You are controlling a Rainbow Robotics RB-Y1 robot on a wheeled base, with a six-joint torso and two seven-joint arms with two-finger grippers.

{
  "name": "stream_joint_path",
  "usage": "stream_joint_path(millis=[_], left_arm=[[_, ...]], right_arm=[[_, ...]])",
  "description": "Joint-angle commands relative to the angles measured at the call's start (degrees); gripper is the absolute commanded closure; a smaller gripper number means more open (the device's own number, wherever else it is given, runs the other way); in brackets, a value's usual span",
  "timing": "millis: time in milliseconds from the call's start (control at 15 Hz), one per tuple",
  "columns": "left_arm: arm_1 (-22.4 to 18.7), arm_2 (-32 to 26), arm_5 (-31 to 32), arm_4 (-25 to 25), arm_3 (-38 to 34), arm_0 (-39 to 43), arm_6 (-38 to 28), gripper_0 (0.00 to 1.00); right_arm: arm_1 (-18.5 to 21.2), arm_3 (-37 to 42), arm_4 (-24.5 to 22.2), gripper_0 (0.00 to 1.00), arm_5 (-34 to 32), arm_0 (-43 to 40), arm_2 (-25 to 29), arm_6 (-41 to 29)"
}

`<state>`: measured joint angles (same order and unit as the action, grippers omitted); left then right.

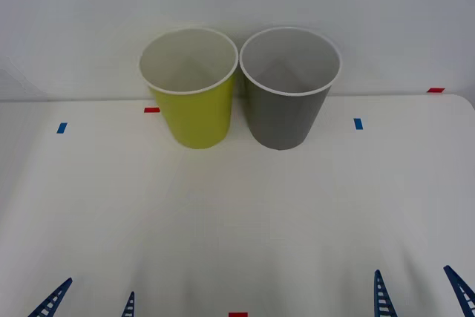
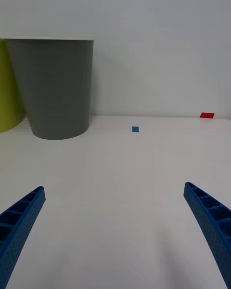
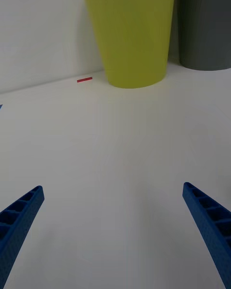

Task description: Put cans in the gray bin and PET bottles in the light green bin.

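Two bins stand upright side by side at the far edge of the white worktop, against the pale wall. The tall tapered yellow-green plastic bin with a white rim is on the robot's left; the tall tapered dark gray bin with a white rim is on the right. Rims nearly touching. Both interiors look pale and empty from the front view.

Left pincer low at the near edge, blue ribbed fingers spread wide, nothing between them. Right pincer likewise at the near edge on the right, fingers spread, holding nothing. Both well apart from the bins.

No can or PET bottle lies on the worktop in these views, so nothing to sort is at hand.

Risks, as judgement: the bins are tall, light-looking and close together, so an arm reaching over one rim could knock either and tip or shift it, most likely if the approach is low. With the bins so close, a drop released between the rims could land in the wrong one.

Around: small blue tape marks and red tape marks on the worktop, flat, no obstruction. Path from pincers to bins lies open.
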<state>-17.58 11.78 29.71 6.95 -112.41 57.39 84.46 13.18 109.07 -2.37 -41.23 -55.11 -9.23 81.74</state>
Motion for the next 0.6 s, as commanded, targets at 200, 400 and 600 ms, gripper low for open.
stream_joint_path(millis=[200, 400, 600], left_arm=[[0.0, 0.0, 0.0, 0.0, 0.0, 0.0, 0.0, 0.0], [0.0, 0.0, 0.0, 0.0, 0.0, 0.0, 0.0, 0.0], [0.0, 0.0, 0.0, 0.0, 0.0, 0.0, 0.0, 0.0]], right_arm=[[0.0, 0.0, 0.0, 0.0, 0.01, 0.0, 0.0, 0.0], [0.0, 0.0, 0.0, 0.0, 0.01, 0.0, 0.0, 0.0], [0.0, 0.0, 0.0, 0.0, 0.01, 0.0, 0.0, 0.0]])
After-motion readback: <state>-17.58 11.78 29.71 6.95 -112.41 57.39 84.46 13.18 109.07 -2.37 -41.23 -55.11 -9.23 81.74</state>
